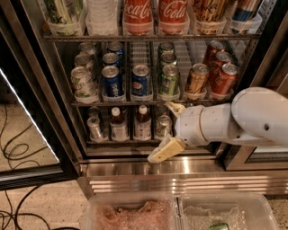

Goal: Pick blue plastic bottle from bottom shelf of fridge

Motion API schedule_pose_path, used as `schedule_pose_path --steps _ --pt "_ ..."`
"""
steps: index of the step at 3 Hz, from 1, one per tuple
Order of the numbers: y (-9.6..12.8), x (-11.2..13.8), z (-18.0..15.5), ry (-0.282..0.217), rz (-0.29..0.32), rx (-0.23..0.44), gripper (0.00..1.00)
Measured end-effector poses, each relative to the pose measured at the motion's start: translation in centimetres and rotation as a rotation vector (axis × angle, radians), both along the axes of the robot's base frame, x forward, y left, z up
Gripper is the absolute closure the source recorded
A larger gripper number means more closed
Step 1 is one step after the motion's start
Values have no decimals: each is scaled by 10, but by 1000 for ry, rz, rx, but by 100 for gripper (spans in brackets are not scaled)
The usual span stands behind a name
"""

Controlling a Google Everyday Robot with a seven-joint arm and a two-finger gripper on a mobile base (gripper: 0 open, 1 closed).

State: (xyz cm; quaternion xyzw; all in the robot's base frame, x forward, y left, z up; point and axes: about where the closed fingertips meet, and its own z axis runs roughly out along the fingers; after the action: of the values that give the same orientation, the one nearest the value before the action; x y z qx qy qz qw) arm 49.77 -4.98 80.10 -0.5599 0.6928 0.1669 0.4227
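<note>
While the fridge point(57, 117) stood with its glass door point(27, 134) swung out to the left, the gripper point(160, 132) hung in front of the right part of the bottom shelf point(121, 143), at the end of a white arm point(252, 117) that reached in from the right; its two tan fingers were spread wide apart and held nothing; the upper finger point(174, 108) lay just under the front edge of the rack of soda cans point(135, 103), and the lower finger point(164, 150) pointed down and left over the stainless steel base point(135, 168).

The blue plastic bottle point(142, 123) stood upright on the bottom shelf, left of the gripper and not touched by it; it had a white cap, dark drink and a pale label; a second bottle like it point(118, 126) stood just beside it on the left; a silvery container point(163, 126) stood between the blue plastic bottle and the gripper, and whether a finger touched that container could not be told; a silvery can stood at the far left of the shelf.

On the rack above stood blue Pepsi cans point(111, 81), green cans point(168, 81) and orange and red cans point(211, 76); Coca-Cola cans point(137, 13) stood on the highest rack in view; two clear plastic bins point(175, 200) sat at the lower edge of the view; black cables point(15, 148) lay on the floor to the left.
</note>
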Motion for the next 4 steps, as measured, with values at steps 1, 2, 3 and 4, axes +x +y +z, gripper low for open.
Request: schedule_pose_path --steps 1,2,3,4 --pt "9 18 -26 14 -93 59 0" --pt "14 30 -43 18 -150 80 0" --pt "17 36 -56 33 -161 53 0" --pt "24 39 -67 65 -86 -53 0"
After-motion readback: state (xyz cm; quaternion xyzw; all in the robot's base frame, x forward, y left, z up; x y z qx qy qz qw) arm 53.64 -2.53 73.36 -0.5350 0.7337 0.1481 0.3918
